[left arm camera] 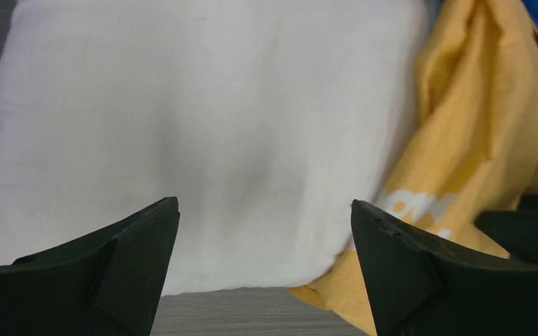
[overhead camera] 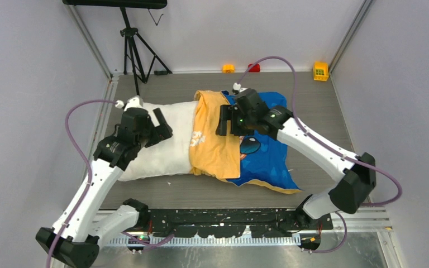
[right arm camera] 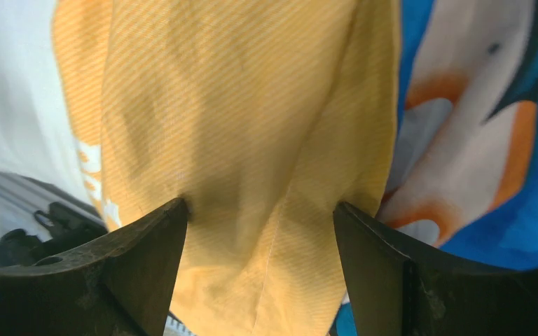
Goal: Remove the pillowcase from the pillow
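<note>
The white pillow [overhead camera: 159,145] lies on the grey table, its left part bare. The orange-yellow pillowcase [overhead camera: 215,139] is bunched over its right part, and its blue printed side [overhead camera: 265,162] is spread flat to the right. My left gripper [overhead camera: 165,127] is open over the bare pillow. In the left wrist view its gripper [left arm camera: 265,210] frames the pillow [left arm camera: 203,119], with the pillowcase [left arm camera: 476,140] at right. My right gripper [overhead camera: 223,120] is open over the yellow fabric. In the right wrist view its gripper [right arm camera: 260,210] has its tips above the pillowcase [right arm camera: 245,126], with a fold between them.
A black tripod [overhead camera: 131,44] stands at the back left. A small orange block [overhead camera: 228,68], a red block [overhead camera: 253,67] and a yellow block [overhead camera: 320,70] sit along the back wall. Grey walls close in both sides. A black rail [overhead camera: 229,220] runs along the near edge.
</note>
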### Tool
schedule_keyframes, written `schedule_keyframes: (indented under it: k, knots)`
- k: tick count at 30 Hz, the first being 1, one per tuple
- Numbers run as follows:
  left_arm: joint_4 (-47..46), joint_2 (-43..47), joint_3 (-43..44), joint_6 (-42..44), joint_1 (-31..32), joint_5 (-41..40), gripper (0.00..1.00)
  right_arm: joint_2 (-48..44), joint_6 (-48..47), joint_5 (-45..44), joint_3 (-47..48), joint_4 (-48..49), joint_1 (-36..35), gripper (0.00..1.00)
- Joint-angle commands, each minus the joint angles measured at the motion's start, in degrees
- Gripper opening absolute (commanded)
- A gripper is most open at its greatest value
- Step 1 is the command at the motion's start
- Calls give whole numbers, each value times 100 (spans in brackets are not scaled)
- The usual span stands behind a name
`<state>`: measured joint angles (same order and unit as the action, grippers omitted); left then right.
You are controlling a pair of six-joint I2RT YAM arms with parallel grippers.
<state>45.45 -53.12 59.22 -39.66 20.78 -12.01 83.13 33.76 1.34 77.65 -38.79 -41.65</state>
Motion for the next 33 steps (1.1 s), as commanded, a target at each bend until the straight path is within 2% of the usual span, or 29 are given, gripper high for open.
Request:
schedule_keyframes:
  k: [1,6,7,10,13,14,16,19,22,23,25,27,28,31,33]
  knots:
    - [807,-559,716,188,1090,-1114,98,416,-112,-856,604,-342,-382,81]
    - [506,-1124,619,95,1233,-759,100,638,-62,-1080,666,-279,-691,81]
    - [441,-1211,558,98,1235,-727,100,665,-79,-1280,667,-302,-740,78]
    - [344,-1435,297,-67,1152,-733,100,676,-153,-1804,632,-496,-777,55]
    - [56,-1454,-48,-148,921,-379,100,424,-194,-2145,409,-451,-781,20]
    - [-76,-1434,-178,-169,848,-240,100,288,-194,-2222,289,-376,-779,12]
    - [-382,-1403,-419,-207,646,168,100,31,-173,-2327,53,-222,-771,1]
    - [-643,-1424,-760,-462,300,645,94,-305,-143,-2532,-251,-103,-762,0]
    - [-1141,-1360,-1184,-631,48,1080,74,-636,-114,-2747,-497,-77,-655,0]
    - [-1240,-1344,-1288,-692,15,1090,64,-770,-89,-2774,-595,-72,-567,0]
    - [-1340,-1321,-1408,-707,-25,1031,38,-1131,-52,-2598,-824,-51,-257,0]
    - [-1257,-1256,-1409,-645,-98,823,18,-1404,-13,-2228,-994,-75,266,0]
    - [-1174,-1180,-1380,-617,-157,683,12,-1531,-10,-2090,-1068,-121,548,0]
    - [-901,-888,-1219,-441,-591,395,1,-1892,11,-2081,-1243,-318,1353,0]
    - [-770,-663,-1094,-264,-1115,407,0,-2132,225,-2515,-1307,-552,1880,0]
